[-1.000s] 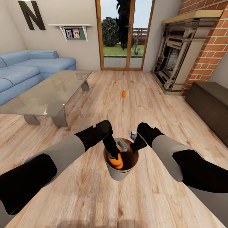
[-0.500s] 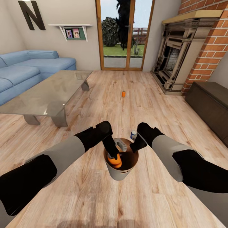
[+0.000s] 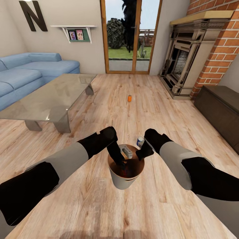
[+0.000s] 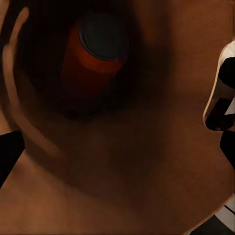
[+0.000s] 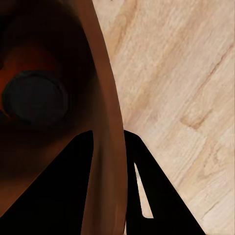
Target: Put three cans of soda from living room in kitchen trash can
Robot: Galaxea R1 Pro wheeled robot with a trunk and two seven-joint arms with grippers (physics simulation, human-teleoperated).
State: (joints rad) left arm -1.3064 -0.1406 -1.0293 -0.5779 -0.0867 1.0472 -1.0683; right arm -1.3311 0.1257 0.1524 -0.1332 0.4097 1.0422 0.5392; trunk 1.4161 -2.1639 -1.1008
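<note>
The tash can (image 3: 126, 174) hangs above the wood floor (image 3: 99, 205) in the living room, pinched at its rim by the right gripper (image 3: 141, 155), whose two dark fingers (image 5: 85, 196) straddle the brown wall in the right wrist view, one inside and one outside, clamped on it so the bucket can be carried along as a collecting bin. The left gripper (image 3: 121, 164) reaches down into the bucket's mouth; the left wrist view looks straight into the dark interior, where an orange can (image 4: 93, 56) lies tilted at the bottom with its grey top showing, apart from the fingers, so the left gripper appears to hold nothing, though whether its fingers stand apart or together I cannot tell. That makes one of the three cans in the bucket (the same can shows as a dark disc with an orange edge in the right wrist view). The dark blue can (image 3: 140, 141) stands upright on the floor just behind the bucket, near the right wrist, and would be the handiest next pick. The second orange can (image 3: 129, 98) stands well away, toward the glass doors (image 3: 129, 36). The glass-topped low table (image 3: 49, 96) carries nothing relevant.
</note>
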